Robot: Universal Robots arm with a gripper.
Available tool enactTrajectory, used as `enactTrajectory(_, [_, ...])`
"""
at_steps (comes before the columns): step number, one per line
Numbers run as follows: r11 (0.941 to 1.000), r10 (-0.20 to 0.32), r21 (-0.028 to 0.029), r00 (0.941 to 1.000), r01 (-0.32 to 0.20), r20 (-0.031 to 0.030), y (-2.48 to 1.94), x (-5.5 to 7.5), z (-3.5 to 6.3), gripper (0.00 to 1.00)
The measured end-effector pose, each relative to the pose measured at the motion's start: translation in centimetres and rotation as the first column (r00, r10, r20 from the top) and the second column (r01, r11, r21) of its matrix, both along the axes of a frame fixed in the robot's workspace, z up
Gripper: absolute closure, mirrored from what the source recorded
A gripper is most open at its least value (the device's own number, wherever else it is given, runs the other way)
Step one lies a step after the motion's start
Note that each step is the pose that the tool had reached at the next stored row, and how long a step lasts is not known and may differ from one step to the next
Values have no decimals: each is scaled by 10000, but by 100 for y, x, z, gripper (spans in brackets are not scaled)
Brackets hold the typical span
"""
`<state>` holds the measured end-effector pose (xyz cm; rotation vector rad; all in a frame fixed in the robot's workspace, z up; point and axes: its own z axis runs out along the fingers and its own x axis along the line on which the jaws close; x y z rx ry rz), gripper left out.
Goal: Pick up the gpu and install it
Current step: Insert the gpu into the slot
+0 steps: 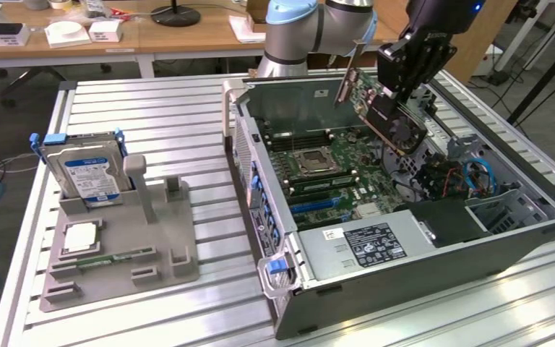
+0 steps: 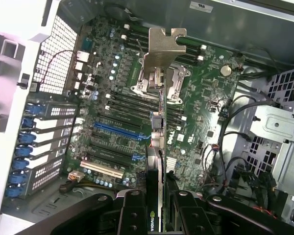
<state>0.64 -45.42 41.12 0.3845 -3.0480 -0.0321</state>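
Note:
My gripper [image 1: 402, 87] hangs over the open computer case [image 1: 355, 289] and is shut on the gpu [image 1: 392, 121]. The card is a dark board with a fan, tilted on edge, with its pale metal bracket [image 1: 346, 85] pointing toward the back of the case. It is held in the air above the motherboard [image 1: 321, 170], touching nothing. In the wrist view the gpu [image 2: 160, 142] appears edge-on between the black fingers [image 2: 133, 215], its bracket [image 2: 162, 49] at the far end. Blue and black expansion slots [image 2: 118, 131] lie on the motherboard beside the card's line.
A grey fixture [image 1: 162, 246] on the exterior view's left holds a silver hard drive with blue rails [image 1: 84, 170] and a narrow green memory stick [image 1: 113, 258]. Cables and a drive cage [image 1: 465, 181] crowd the case's right side. The arm's base [image 1: 302, 32] stands behind the case.

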Motion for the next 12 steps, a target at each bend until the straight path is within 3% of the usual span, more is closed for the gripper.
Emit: enactTrajectory(12, [9994,342,-1,9994,-342,0,0,-1,-1,74])
